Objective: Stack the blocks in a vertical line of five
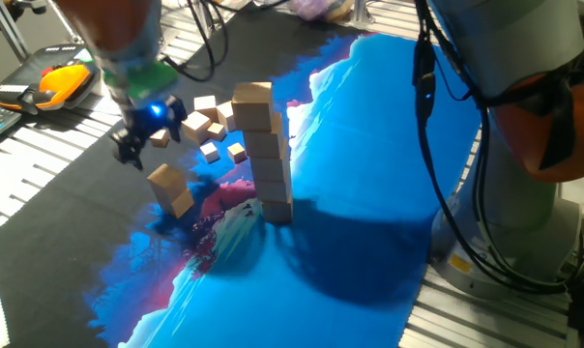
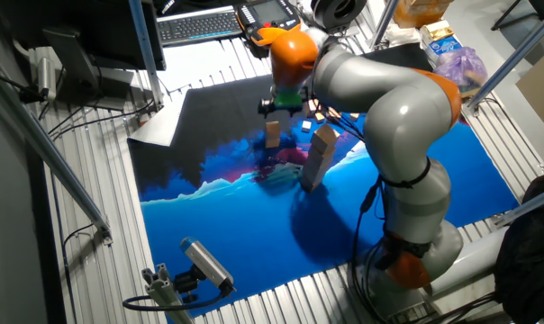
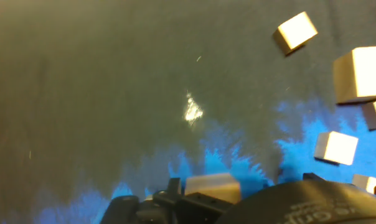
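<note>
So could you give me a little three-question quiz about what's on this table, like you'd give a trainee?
1. True or false: the tall stack of blocks stands upright on the mat.
2. Where is the pincer relative to the tall stack in the fixed view that shows the loose blocks?
A. Directly above it
B. Off to its left, apart from it
C. Clamped around its base
3. Fill in: beside the tall stack stands a short stack of ___ blocks.

Key
1. True.
2. B.
3. Two. Loose blocks lie scattered behind it on the dark part of the mat.
</note>
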Motion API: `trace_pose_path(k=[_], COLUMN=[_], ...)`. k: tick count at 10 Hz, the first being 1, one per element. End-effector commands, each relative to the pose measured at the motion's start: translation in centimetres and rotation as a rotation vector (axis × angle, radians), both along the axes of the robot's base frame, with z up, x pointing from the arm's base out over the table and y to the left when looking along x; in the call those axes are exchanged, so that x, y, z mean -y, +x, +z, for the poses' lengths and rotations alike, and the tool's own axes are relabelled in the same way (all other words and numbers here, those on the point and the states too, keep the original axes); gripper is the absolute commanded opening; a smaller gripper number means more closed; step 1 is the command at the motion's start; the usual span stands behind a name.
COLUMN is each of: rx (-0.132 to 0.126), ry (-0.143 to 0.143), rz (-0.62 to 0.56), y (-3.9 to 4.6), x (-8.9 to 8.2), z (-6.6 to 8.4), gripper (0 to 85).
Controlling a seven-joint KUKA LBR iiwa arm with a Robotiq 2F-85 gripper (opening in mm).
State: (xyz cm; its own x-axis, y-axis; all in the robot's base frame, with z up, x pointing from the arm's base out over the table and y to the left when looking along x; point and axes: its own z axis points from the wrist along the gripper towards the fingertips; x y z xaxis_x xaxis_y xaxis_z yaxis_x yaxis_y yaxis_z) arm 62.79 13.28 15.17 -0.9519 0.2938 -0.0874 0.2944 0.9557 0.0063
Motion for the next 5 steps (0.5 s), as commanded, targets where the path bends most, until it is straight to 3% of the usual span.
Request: trace_pose_path(k=[1, 2, 3, 5], rx=[-0.001, -0.008, -0.034, -0.051], ry=[0.001, 0.008, 0.006, -0.134], rz=[-0.034, -0.078, -0.14, -0.187], y=[0.69, 1.29, 1.72, 2.22], x=[1.0, 1.9, 2.6, 4.4], z=[0.2, 0.3, 0.4, 0.3], gripper=[85.0, 68.0, 68.0, 68.0])
